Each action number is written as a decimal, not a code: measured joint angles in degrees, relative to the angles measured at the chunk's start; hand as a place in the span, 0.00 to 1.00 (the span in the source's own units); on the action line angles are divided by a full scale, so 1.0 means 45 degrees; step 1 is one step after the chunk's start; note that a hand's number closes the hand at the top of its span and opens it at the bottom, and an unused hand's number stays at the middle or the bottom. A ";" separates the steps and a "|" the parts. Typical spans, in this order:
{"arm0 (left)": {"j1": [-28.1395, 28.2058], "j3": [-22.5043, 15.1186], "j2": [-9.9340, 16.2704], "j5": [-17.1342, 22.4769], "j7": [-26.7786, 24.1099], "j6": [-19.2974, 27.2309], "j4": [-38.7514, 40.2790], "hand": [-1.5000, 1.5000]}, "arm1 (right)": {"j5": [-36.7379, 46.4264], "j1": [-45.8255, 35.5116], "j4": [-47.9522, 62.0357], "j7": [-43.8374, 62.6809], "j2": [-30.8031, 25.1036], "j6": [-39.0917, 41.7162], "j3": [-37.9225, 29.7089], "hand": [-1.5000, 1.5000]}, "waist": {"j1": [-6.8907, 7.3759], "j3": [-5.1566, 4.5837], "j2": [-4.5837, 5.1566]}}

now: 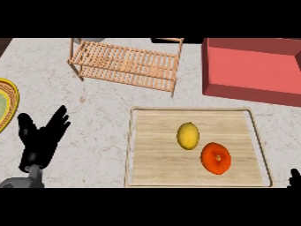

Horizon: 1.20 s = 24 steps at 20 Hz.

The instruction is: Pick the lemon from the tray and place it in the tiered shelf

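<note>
Head view showed the lemon [188, 135] lying on the tray [146, 132], just beside an orange fruit [216, 158]. It looked light, firm, smooth-skinned, best grasped across its middle. Left robot hand [40, 134] rested spread wide, holding nothing.

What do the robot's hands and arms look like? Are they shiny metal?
Not shiny. The left hand is matte black all over, with long slim fingers and a thumb, and it joins a rounded grey forearm at the wrist. Of the right hand only a black tip shows at the view's lower right edge. No cables, markings or sleeves can be seen.
</note>
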 measured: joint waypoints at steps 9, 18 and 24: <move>-0.0528 -0.0085 -0.0079 -0.0098 0.0072 -0.0122 0.0238 0.50 | 0.3958 -0.1658 -0.0985 0.5735 0.1280 0.2970 -0.0654 0.00 | 0.0386 -0.0003 0.0102; -0.0667 -0.0053 -0.0140 -0.0088 0.0006 -0.0296 0.0547 0.50 | 0.6466 -0.5185 0.1187 0.8043 0.4018 0.5676 -0.0751 0.00 | 0.0535 0.0031 0.0059; -0.0504 0.0018 -0.0204 -0.0108 -0.0166 -0.0306 0.0647 0.50 | 0.6760 -0.7007 0.3130 0.8528 0.4661 0.6712 -0.0932 0.00 | 0.0392 0.0070 -0.0015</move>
